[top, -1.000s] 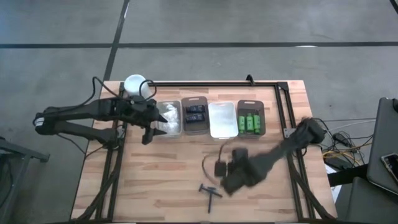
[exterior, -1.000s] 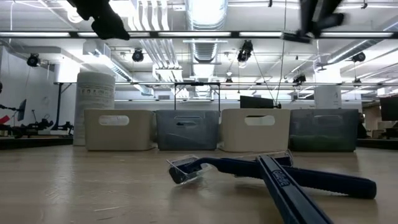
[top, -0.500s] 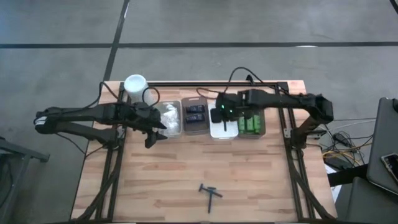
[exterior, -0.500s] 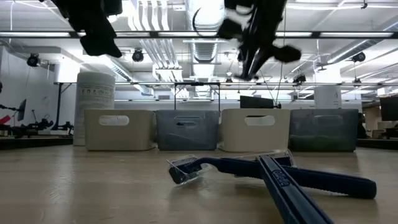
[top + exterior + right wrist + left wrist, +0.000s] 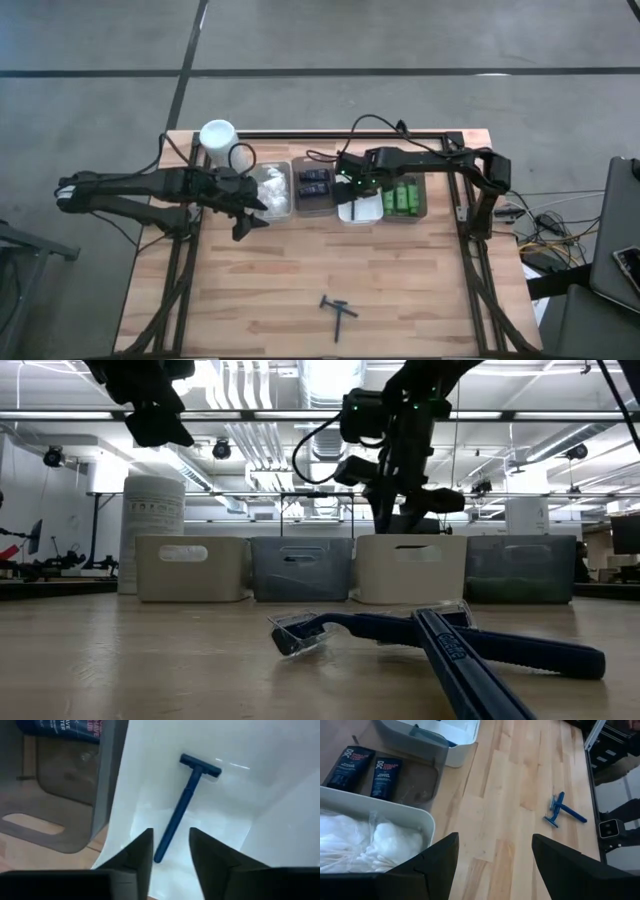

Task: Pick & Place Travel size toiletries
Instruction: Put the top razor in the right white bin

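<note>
My right gripper (image 5: 171, 837) hangs open over the white tray (image 5: 362, 205), fingers pointing down. A dark blue razor (image 5: 186, 800) lies on the tray's floor below it; the handle's end shows in the gap between the fingers, apart from both. In the low view the gripper (image 5: 385, 510) stands above the tray's rim. Two more razors (image 5: 338, 307) lie crossed on the table's near middle. My left gripper (image 5: 495, 865) hovers open in front of the tray of white packets (image 5: 272, 190). Dark blue tubes and green bottles (image 5: 404, 196) lie in their own trays.
Four trays stand in a row at the far side. A tall white cylinder (image 5: 217, 135) stands at the far left corner. A black frame rail (image 5: 455, 170) runs along the far and right edges. Bare wood lies between the trays and the crossed razors (image 5: 440, 640).
My right gripper has swept from the near middle of the table, beside the crossed razors, toward the far edge. It has turned about and now hangs over the white tray. The two razors on the table have stayed in place.
</note>
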`<state>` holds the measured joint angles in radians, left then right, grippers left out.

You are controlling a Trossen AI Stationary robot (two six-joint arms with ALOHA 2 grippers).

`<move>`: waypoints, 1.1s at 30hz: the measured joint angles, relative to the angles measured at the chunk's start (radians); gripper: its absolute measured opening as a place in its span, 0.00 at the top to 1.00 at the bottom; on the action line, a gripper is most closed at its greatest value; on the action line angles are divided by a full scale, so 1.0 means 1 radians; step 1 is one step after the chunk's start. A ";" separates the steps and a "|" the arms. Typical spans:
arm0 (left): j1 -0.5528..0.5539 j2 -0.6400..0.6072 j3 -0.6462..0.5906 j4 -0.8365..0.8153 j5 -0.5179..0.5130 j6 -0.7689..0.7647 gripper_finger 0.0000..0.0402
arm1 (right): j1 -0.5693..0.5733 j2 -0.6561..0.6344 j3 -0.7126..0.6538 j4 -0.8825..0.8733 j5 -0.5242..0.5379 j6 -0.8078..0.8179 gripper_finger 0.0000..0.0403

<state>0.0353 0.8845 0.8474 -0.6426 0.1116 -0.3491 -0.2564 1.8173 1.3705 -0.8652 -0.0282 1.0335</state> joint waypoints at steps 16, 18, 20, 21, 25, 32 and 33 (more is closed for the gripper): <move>0.000 0.000 -0.002 0.001 -0.005 0.065 0.36 | 0.194 -0.175 0.032 -0.017 0.096 0.106 0.36; 0.000 0.000 -0.002 0.001 0.006 0.066 0.36 | 0.258 -0.184 0.032 -0.046 0.117 0.183 0.36; 0.000 0.003 -0.002 0.001 0.034 0.070 0.36 | 0.327 -0.184 0.032 -0.068 0.137 0.278 0.36; 0.000 0.007 -0.002 0.001 0.057 0.077 0.36 | 0.364 -0.184 0.030 -0.075 0.141 0.330 0.36; -0.006 0.036 -0.002 0.004 0.147 0.088 0.36 | 0.512 -0.160 0.031 -0.069 0.160 0.566 0.38; -0.087 0.107 -0.002 0.044 0.176 0.115 0.36 | 0.715 -0.074 0.030 -0.056 0.167 0.914 0.39; -0.108 0.118 -0.002 0.061 0.185 0.115 0.36 | 0.735 -0.066 0.030 -0.047 0.167 0.944 0.39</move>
<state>-0.0728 1.0023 0.8452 -0.5814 0.2966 -0.2337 0.4785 1.7515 1.4002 -0.9125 0.1383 1.9778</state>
